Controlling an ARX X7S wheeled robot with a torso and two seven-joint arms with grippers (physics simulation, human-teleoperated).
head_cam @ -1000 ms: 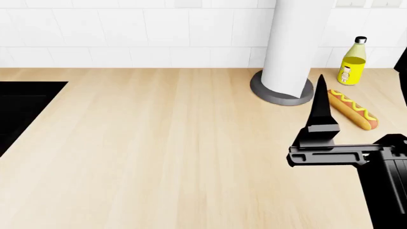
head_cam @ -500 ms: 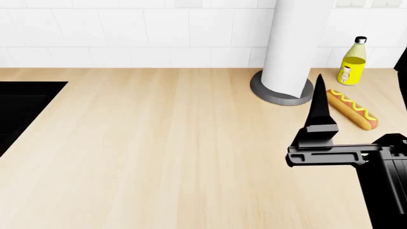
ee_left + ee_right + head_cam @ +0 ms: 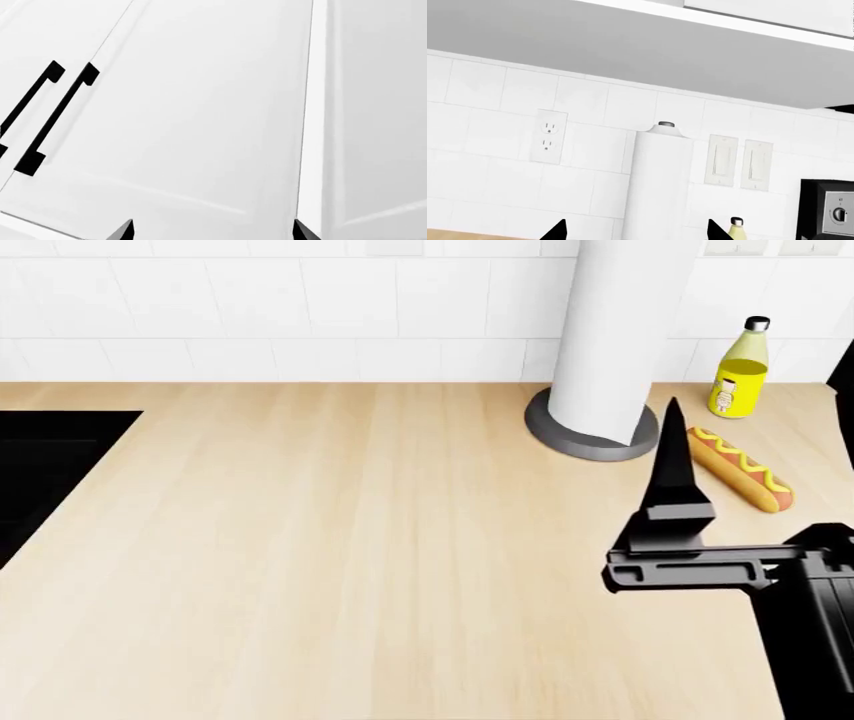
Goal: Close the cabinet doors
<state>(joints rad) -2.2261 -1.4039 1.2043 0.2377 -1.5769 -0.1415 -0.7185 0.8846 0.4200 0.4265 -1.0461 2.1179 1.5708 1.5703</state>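
Observation:
White cabinet doors [image 3: 200, 100] fill the left wrist view. A pair of black bar handles [image 3: 60, 120] flanks the thin seam where two doors meet. A bright vertical strip [image 3: 310, 110] separates them from another panel, and whether any door stands ajar cannot be told. My left gripper [image 3: 212, 232] is open close in front of the door face, with nothing between its tips. It is out of the head view. My right gripper [image 3: 635, 232] is open, facing the tiled wall under the cabinet's grey underside [image 3: 627, 45]. It hangs above the counter [image 3: 671, 430].
A paper towel roll [image 3: 621, 330] stands on a grey base at the back of the wooden counter [image 3: 334, 540]. A hotdog [image 3: 741, 470] and a yellow mustard bottle [image 3: 738, 370] lie right of it. A black sink opening [image 3: 47, 460] is at the left. An outlet [image 3: 549, 136], switches [image 3: 739, 162] and a black appliance [image 3: 827, 210] are on the wall.

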